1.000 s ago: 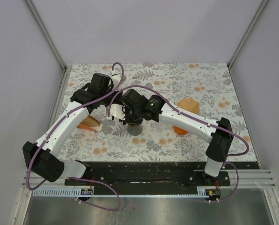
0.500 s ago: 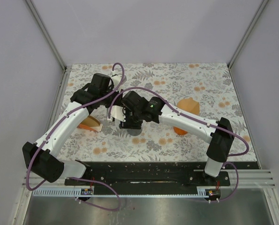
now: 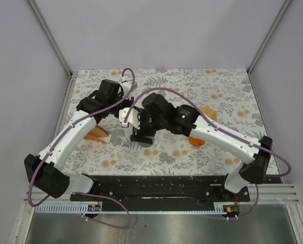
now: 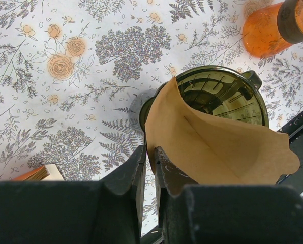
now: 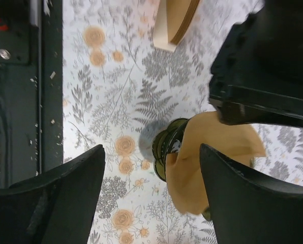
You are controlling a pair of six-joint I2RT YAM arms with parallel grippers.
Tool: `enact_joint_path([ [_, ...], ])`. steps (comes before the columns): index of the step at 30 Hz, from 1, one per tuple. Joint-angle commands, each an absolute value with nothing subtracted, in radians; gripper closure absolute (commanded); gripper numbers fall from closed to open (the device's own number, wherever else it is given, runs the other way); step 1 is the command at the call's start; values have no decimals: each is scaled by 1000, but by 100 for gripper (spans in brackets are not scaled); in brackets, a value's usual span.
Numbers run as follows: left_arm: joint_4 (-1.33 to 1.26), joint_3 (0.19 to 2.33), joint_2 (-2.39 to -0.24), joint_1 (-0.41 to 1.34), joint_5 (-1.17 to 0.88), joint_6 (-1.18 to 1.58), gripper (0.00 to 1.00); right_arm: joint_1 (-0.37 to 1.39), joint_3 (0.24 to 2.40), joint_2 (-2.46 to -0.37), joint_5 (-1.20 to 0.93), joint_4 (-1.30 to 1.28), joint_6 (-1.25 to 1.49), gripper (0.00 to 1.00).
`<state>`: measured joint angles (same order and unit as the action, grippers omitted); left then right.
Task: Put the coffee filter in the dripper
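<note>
In the left wrist view the brown paper coffee filter (image 4: 217, 147) lies open-mouthed across the near rim of the dark green dripper (image 4: 228, 91). My left gripper (image 4: 150, 155) is shut on the filter's near edge. In the right wrist view the same filter (image 5: 207, 168) leans over the dripper (image 5: 169, 145), which stands on a clear glass vessel. My right gripper (image 5: 151, 149) hangs above them, open wide, touching neither. In the top view the left gripper (image 3: 127, 116) and right gripper (image 3: 141, 133) meet mid-table and hide most of the dripper.
A stack of spare filters (image 3: 98, 134) lies left of the dripper, also seen as the stack (image 5: 174, 23). An orange glass vessel (image 4: 266, 30) stands beyond the dripper. The black base rail (image 5: 19, 76) runs along the near edge.
My right gripper has opened from nearly shut to wide and drawn back from the filter, its arm swinging out to the right. The left gripper has kept its hold and place.
</note>
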<state>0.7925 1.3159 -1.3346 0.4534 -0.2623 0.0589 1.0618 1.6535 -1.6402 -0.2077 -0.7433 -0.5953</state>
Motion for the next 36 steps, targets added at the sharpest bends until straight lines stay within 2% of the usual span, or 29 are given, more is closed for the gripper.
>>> enact_joint_path([
  [1,784,1350,-1305,456,-267,55,85,1069,1628,-1496,-284,-626,-517,17],
  [3,782,1350,-1302,456,-268,57,85,1066,1612,-1482,-233,-601,-462,18],
  [6,782,1351,-1298,456,-268,57,85,1033,1614,-1506,-158,-587,-368,26],
  [10,784,1348,-1293,456,-270,58,84,945,1623,-1546,-132,-584,-227,51],
  [11,782,1348,-1293,456,-271,58,85,933,1618,-1551,-111,-574,-200,53],
  [13,782,1345,-1293,456,-271,58,84,927,1595,-1551,-48,-542,-160,46],
  [18,782,1342,-1290,456,-278,60,84,919,1560,-1563,77,-502,-104,36],
  [27,782,1333,-1287,456,-284,58,84,885,1520,-1612,172,-486,-32,36],
  [36,782,1328,-1296,456,-282,54,84,848,1479,-1640,134,-472,20,35],
])
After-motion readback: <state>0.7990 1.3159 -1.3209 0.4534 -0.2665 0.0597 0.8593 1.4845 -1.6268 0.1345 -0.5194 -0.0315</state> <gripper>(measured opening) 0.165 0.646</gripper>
